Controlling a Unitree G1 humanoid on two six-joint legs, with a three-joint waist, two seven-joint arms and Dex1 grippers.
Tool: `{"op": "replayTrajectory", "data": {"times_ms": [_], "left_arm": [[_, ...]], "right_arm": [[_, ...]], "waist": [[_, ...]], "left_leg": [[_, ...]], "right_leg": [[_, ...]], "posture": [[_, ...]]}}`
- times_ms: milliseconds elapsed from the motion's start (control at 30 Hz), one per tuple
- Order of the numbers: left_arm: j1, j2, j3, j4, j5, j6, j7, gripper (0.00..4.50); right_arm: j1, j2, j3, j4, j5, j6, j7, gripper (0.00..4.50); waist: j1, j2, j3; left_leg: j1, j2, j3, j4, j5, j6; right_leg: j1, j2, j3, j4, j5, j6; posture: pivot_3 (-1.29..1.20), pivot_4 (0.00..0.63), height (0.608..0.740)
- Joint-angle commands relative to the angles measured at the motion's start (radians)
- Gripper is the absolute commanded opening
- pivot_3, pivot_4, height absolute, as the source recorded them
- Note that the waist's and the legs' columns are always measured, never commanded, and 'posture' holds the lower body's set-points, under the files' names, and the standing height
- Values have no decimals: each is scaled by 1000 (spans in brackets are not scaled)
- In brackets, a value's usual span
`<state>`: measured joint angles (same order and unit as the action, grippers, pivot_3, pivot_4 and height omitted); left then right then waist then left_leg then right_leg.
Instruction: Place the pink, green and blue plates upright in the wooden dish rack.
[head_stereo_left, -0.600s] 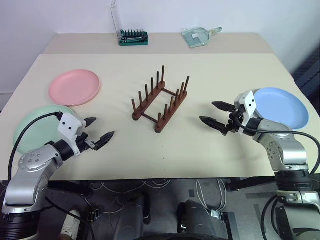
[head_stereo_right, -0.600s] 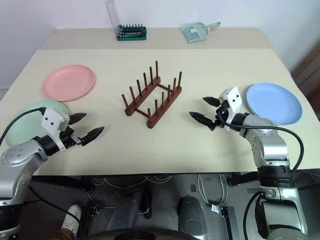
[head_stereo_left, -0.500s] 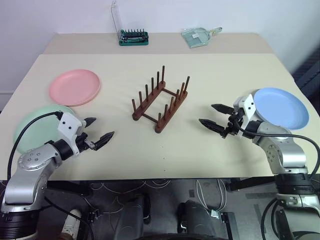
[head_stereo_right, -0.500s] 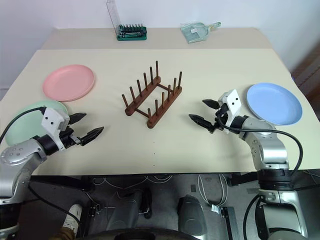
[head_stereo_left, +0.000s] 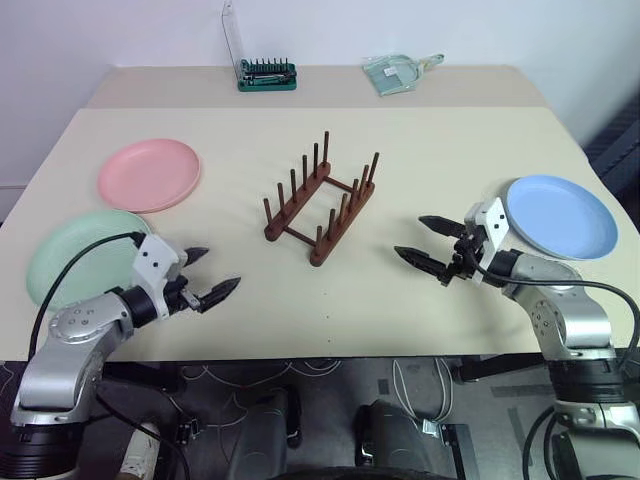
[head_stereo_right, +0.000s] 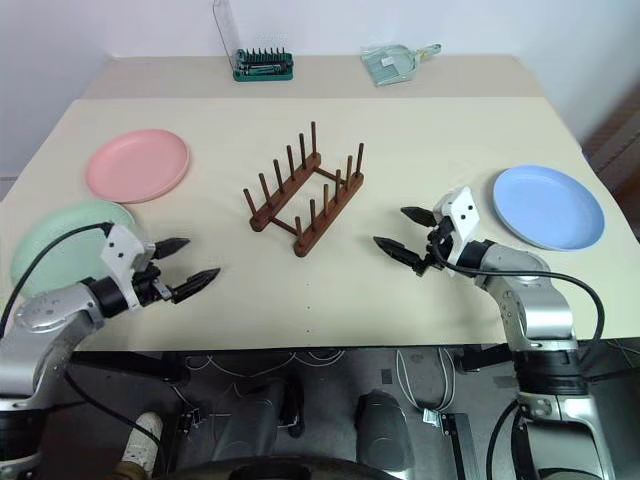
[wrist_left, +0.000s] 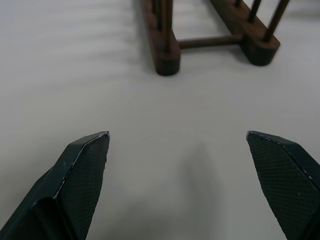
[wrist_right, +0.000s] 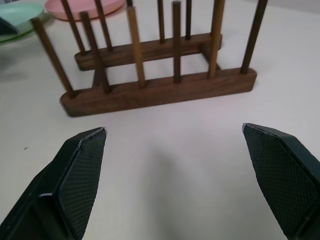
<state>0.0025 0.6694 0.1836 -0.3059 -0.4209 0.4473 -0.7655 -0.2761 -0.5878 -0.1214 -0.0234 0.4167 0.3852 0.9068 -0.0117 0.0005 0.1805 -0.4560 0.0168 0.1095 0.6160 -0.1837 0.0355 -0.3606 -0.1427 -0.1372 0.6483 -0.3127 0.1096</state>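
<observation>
Three round matte plastic plates lie flat on the beige surface: pink, mint green by my left hand, light blue by my right hand. Both hands hang spread, empty. The dark wooden pegged rack stands empty between them, rails running diagonally.

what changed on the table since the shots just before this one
The left gripper barely moved, and still hangs beside the green plate. The right gripper drew back from the blue plate, toward the near edge. Both stayed open and empty. The plates, including the pink plate, and the wooden dish rack stayed put.
</observation>
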Motion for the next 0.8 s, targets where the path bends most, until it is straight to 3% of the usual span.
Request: {"op": "replayTrajectory", "data": {"times_ms": [33,200,333,567,800], "left_arm": [[-25,-42,-58,-58,-25,27,13,4500],[-107,-155,-281,-26,106,15,83,4500],[-158,-283,-370,40,217,22,235,4500],[-217,-434,-407,191,322,11,397,4500],[-276,-525,-432,301,345,-17,400,4500]], "right_arm": [[10,-6,-15,-78,28,18,-12,4445],[36,10,-2,-150,43,52,-39,4445],[41,12,-3,-176,54,72,-55,4445],[21,32,24,-203,62,99,-83,4445],[43,35,15,-232,81,103,-105,4445]], "waist": [[1,0,0],[4,0,0],[2,-1,0],[5,0,-1],[20,1,-2]], "left_leg": [[0,0,0,0,0,0],[0,0,0,1,0,0],[0,0,0,1,0,1],[1,0,0,3,0,1],[1,0,-1,7,-2,4]], "right_leg": [[0,0,0,0,0,0],[0,0,0,0,0,0],[1,0,0,1,0,0],[3,0,0,1,0,0],[4,0,0,2,0,0]], "posture": [[0,150,737],[0,150,737],[0,150,737],[0,150,737],[0,150,737]]}}
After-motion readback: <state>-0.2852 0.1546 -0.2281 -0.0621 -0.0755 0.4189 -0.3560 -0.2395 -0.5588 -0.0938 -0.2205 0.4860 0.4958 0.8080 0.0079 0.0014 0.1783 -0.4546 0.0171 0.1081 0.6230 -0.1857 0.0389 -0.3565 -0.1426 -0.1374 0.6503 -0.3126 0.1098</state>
